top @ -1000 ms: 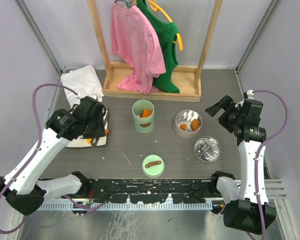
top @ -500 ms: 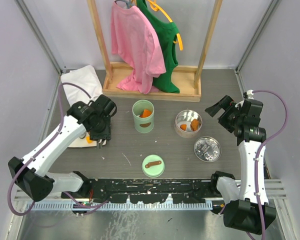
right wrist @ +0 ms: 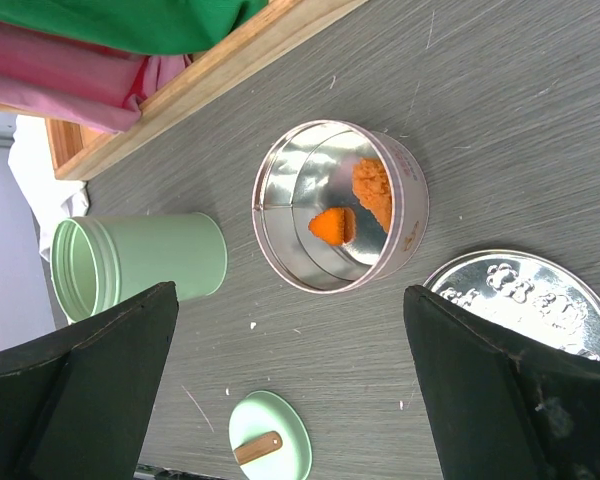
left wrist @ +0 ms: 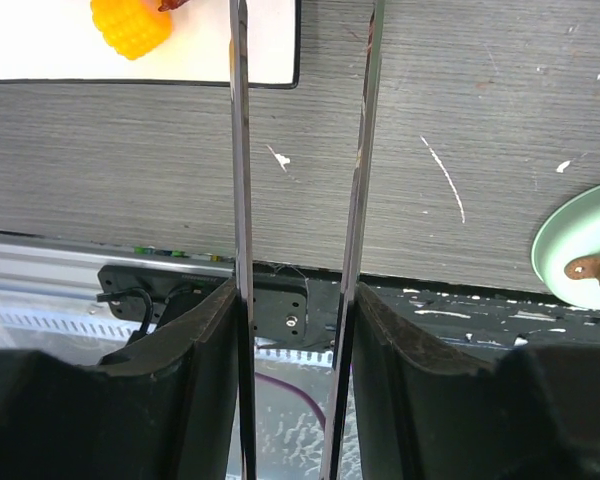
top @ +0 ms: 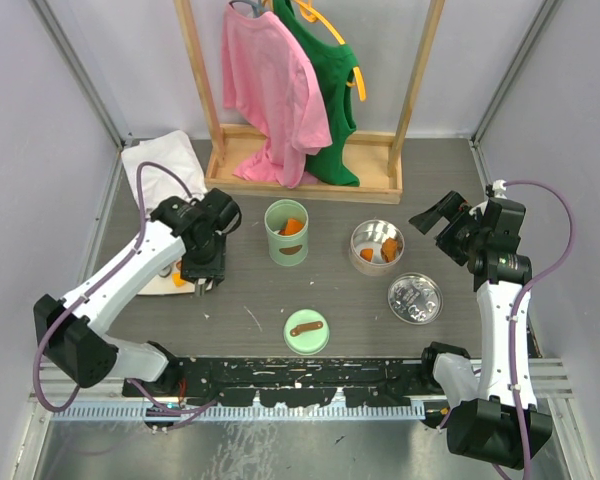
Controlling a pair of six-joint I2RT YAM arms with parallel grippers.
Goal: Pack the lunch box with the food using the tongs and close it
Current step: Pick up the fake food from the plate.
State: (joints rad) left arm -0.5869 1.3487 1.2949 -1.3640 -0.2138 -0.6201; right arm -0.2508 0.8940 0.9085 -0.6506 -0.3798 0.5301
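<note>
My left gripper (top: 202, 272) (left wrist: 295, 300) is shut on the tongs (left wrist: 242, 150). Their two thin metal arms run up between my fingers, held a little apart, and their tips are out of view. The gripper hangs at the right edge of a white plate (left wrist: 40, 55) that carries food, among it a yellow corn piece (left wrist: 130, 25). The light green lunch box (top: 286, 232) (right wrist: 140, 265) stands open with orange food (top: 292, 226) inside. Its green lid (top: 306, 331) (right wrist: 270, 440) (left wrist: 580, 255) lies nearer the front. My right gripper (top: 438, 216) (right wrist: 290, 300) hovers open beside a round metal tin.
The round metal tin (top: 377, 241) (right wrist: 340, 205) holds orange pieces, and its embossed lid (top: 414, 297) (right wrist: 525, 305) lies beside it. A wooden rack (top: 300, 180) with a pink and a green shirt stands at the back. A white cloth (top: 160, 165) lies back left.
My left arm has moved down with the tongs. The right arm has not moved.
</note>
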